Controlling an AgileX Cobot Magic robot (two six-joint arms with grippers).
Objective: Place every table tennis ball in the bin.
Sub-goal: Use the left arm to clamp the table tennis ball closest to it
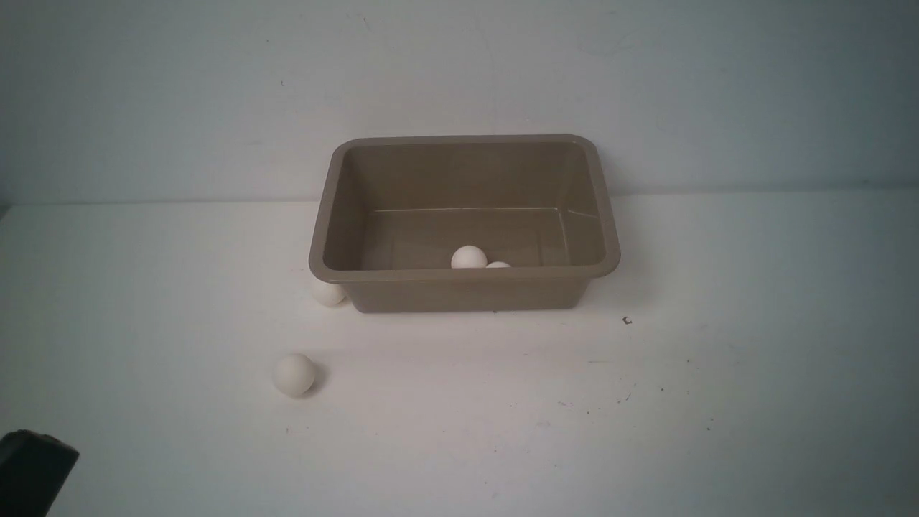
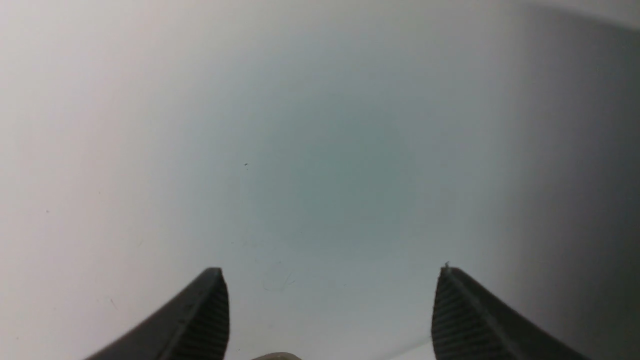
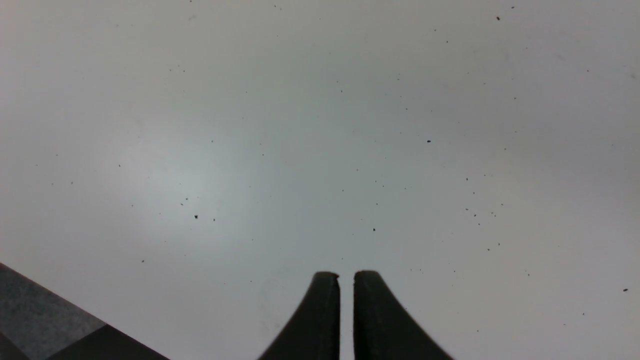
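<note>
The taupe bin [image 1: 337, 215] stands mid-table near the back wall. Two table tennis balls lie inside it by the near wall: one ball [image 1: 469, 257] partly hidden, a second ball [image 1: 498, 265] mostly hidden behind the rim. A third ball [image 1: 328, 293] rests on the table against the bin's near left corner. A fourth ball [image 1: 294, 374] lies alone, nearer to me and to the left. My left gripper [image 2: 330, 270] is open over bare table, holding nothing. My right gripper [image 3: 346, 274] is shut and empty.
A black part [image 1: 36, 470], probably of my left arm, shows at the front view's lower left corner. A pale rounded shape [image 2: 275, 356] peeks in at the left wrist view's edge; what it is I cannot tell. A dark edge [image 3: 50, 330] crosses a corner of the right wrist view.
</note>
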